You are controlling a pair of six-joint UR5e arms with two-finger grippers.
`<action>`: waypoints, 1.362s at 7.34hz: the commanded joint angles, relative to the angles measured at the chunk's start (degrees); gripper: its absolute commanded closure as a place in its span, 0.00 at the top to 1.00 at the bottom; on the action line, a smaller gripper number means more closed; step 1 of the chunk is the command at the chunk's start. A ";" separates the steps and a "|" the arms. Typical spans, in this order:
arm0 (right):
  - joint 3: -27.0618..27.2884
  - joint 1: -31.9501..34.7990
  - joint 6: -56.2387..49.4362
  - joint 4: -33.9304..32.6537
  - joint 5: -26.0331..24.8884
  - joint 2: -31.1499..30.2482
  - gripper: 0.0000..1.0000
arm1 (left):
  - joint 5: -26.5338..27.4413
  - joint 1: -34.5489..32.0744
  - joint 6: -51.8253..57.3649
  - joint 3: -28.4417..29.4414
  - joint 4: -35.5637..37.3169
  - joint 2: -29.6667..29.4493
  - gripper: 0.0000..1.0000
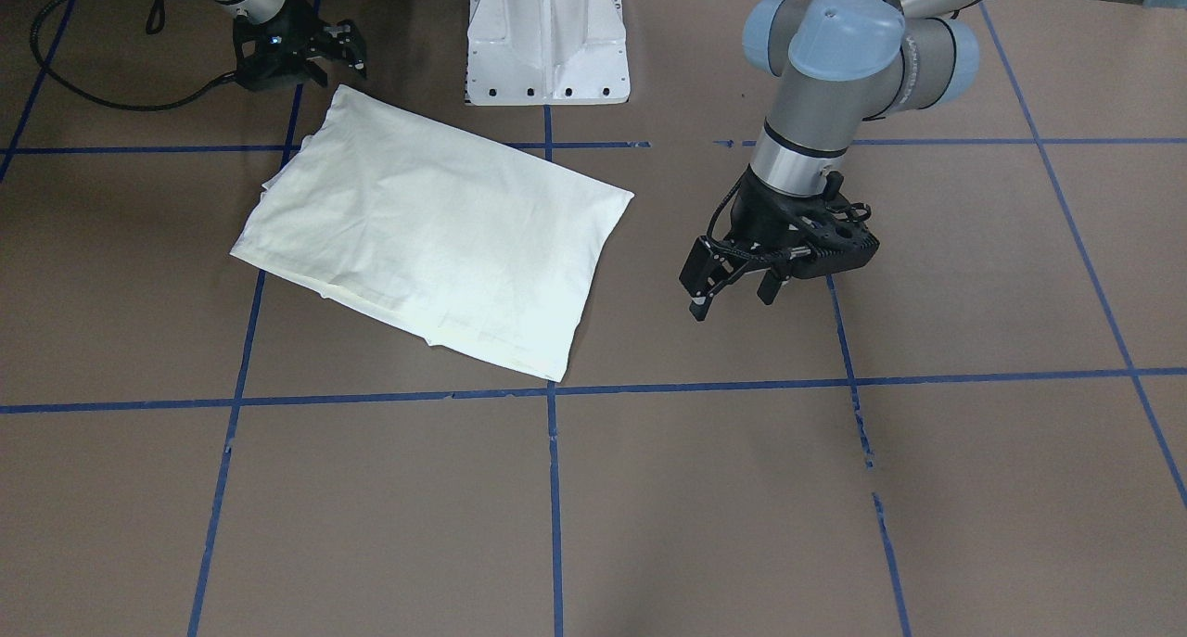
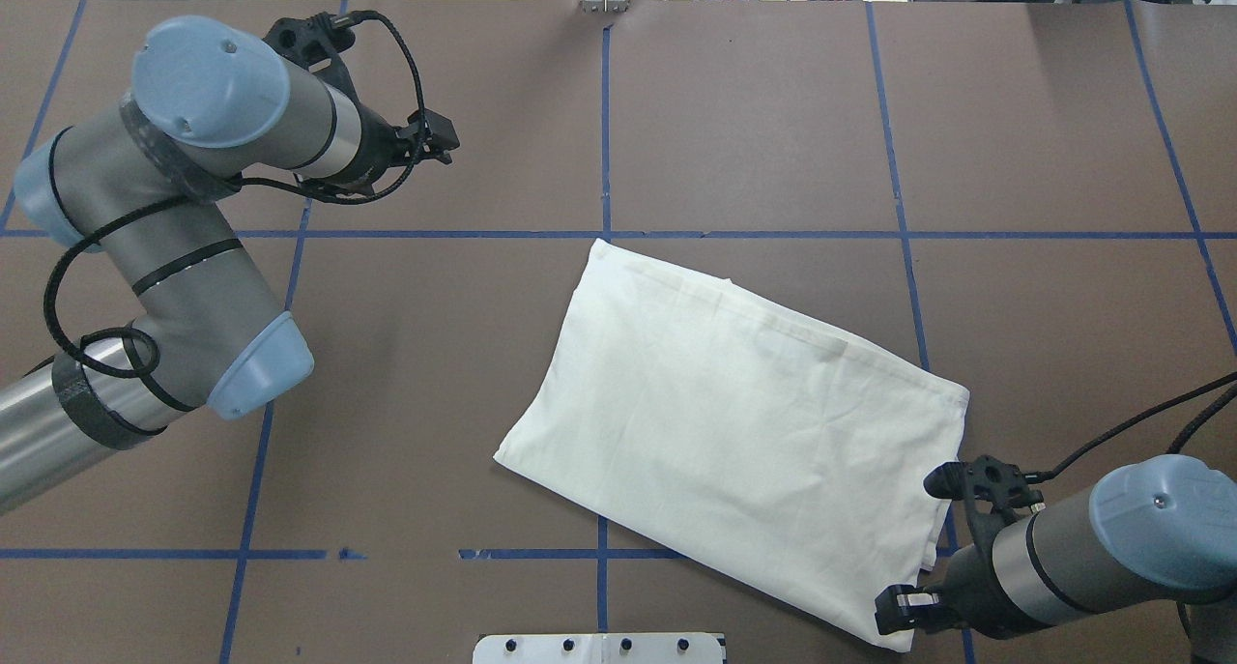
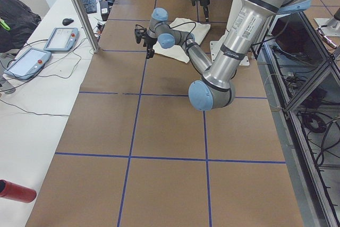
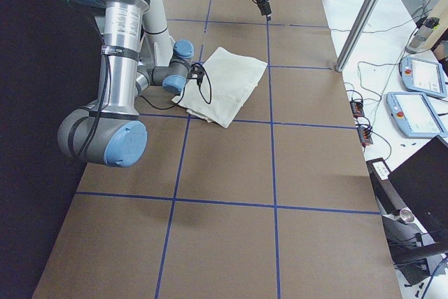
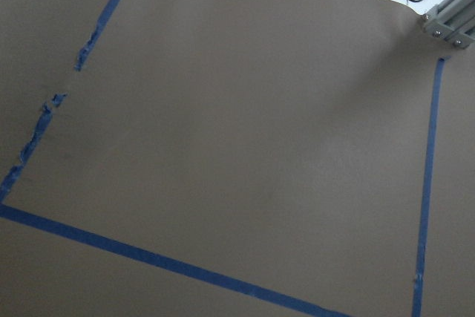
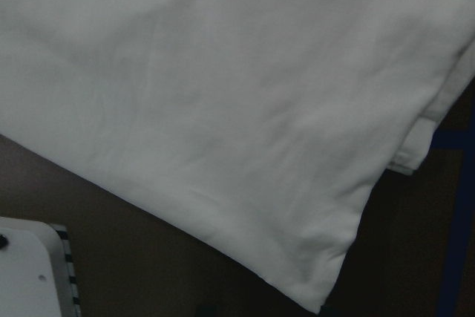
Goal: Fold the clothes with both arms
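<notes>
Right gripper: black two-finger tool on a silver-grey arm, hovering just beside the shirt's corner nearest the robot. Its jaws look parted, with nothing between them.
Left gripper: same black two-finger build, jaws spread and empty, tilted down over bare table. It is apart from the cloth's nearest corner.
Shirt: the cream-white long-sleeved T-shirt lies flat as a skewed, folded rectangle with its plain face up and no print showing. It rests on the brown paper-covered table, in front of the white pedestal base and mostly on the robot's right half.
Layers: the right wrist view shows stacked hems peeking out along one edge, so several folds seem already made.
Why placed so: the right gripper at a corner suits either taking hold there or having let go, and I cannot tell which. The left one probably is moving in to take hold of the cloth.
Containers: none in view. Only the table bears the shirt.
Progress: judged near its end.
</notes>
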 commanded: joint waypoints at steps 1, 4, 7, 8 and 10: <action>-0.20 8.75 -0.12 -0.09 -0.28 5.75 1.00 | -1.44 8.59 -13.90 -3.10 -0.31 3.42 0.99; -0.73 14.58 -0.12 -0.09 -0.63 8.75 1.00 | 5.14 21.98 -30.04 -2.50 0.13 2.91 0.90; -1.43 14.85 -0.12 -0.09 -0.80 8.93 1.00 | 5.94 22.09 -30.15 -0.74 0.13 2.73 0.83; -1.52 14.85 -0.12 -0.09 -0.81 8.93 1.00 | 5.95 22.18 -30.76 -0.65 0.04 2.73 0.80; -1.52 14.85 -0.12 -0.09 -0.72 8.93 1.00 | 5.95 22.96 -31.12 0.31 -0.31 2.64 0.76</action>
